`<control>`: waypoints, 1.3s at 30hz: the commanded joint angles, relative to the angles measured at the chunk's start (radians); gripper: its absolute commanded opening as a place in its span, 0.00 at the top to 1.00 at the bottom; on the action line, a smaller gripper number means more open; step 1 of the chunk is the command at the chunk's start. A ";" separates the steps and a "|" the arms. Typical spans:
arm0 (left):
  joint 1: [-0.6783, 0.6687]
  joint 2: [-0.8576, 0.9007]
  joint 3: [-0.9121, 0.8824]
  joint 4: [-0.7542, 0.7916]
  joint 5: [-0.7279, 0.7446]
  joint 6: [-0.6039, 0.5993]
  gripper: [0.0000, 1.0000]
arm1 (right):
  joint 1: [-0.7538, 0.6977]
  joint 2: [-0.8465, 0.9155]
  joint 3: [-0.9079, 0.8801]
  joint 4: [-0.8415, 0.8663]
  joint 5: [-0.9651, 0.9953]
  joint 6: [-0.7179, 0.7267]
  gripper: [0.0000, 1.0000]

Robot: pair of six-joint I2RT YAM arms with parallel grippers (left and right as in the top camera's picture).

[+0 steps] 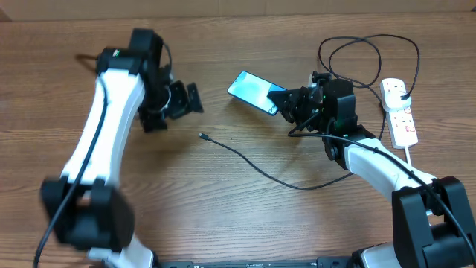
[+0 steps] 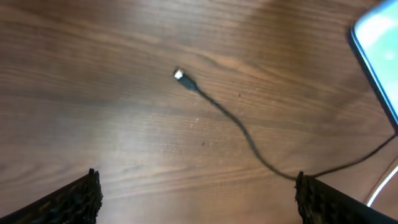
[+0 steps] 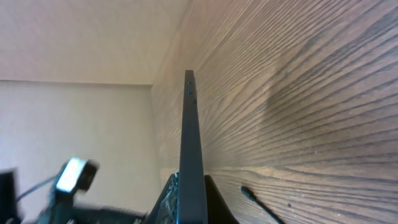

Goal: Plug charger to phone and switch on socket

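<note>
Phone (image 1: 251, 89): tilted with its light blue screen showing from overhead, one end clamped by the right arm.
Right end effector (image 1: 282, 104): closed on the phone's end.
Left end effector (image 1: 186, 99): fingers spread wide, holding nothing.
Charger (image 1: 203, 137): black cable lying loose on the worktop (image 1: 223, 219), its metal tip (image 2: 179, 75) free, near the phone.
Socket (image 1: 399, 112): at the right side, well apart from the phone.

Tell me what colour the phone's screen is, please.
The phone has a light blue screen; the overhead view shows it best.
</note>
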 commanded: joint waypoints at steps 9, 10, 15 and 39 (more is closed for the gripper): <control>0.110 -0.441 -0.710 0.678 0.391 -0.045 0.00 | 0.060 -0.013 0.010 0.043 -0.042 0.032 0.96; 0.129 -0.440 -0.761 0.754 0.452 -0.075 0.00 | 0.060 -0.006 0.010 0.052 -0.051 0.040 0.96; 0.174 -0.401 -0.971 1.211 0.543 -0.346 0.01 | 0.071 -0.002 0.010 0.105 -0.057 0.106 0.96; -0.006 -0.349 -1.010 1.746 0.216 -0.744 0.01 | 0.170 0.198 0.010 0.446 0.066 0.375 0.96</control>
